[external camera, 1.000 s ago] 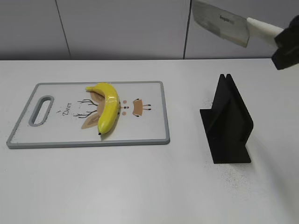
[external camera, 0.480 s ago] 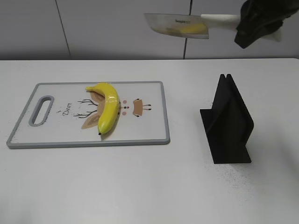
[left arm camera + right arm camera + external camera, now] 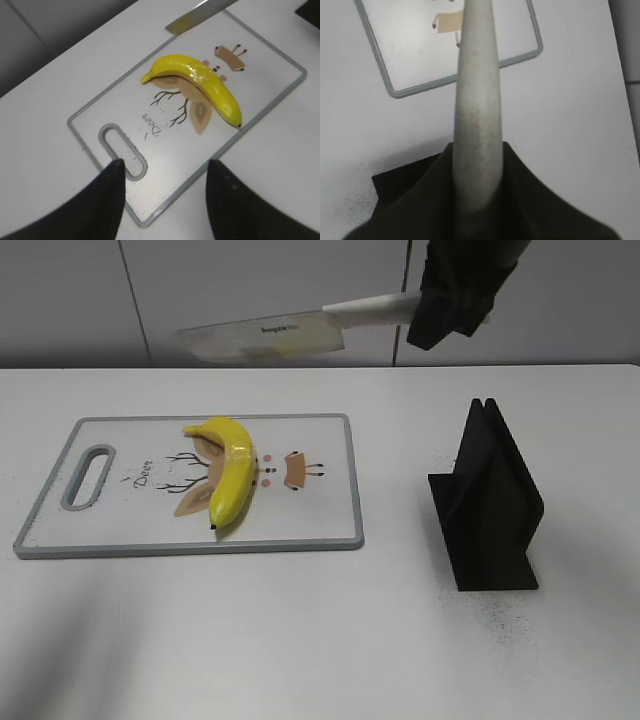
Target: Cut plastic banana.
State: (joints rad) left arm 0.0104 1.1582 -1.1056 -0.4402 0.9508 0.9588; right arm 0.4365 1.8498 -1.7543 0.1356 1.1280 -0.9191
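A yellow plastic banana (image 3: 231, 469) lies on a white cutting board (image 3: 320, 520) with a grey rim and a deer print. It also shows in the left wrist view (image 3: 200, 85). My right gripper (image 3: 452, 308) is shut on the white handle of a knife (image 3: 270, 338), held high above the board's far edge, blade pointing left. The handle (image 3: 476, 100) runs up the middle of the right wrist view. My left gripper (image 3: 162, 172) is open and empty, above the board's corner near the handle slot (image 3: 122, 157); it is out of the exterior view.
A black knife stand (image 3: 488, 505) stands on the white table (image 3: 300, 640) to the right of the board, and a part of it shows in the right wrist view (image 3: 400, 185). A grey wall runs behind the table.
My right gripper has carried the knife leftward from the upper right corner to above the board's far edge, and the blade has lowered slightly. The banana and board have not moved.
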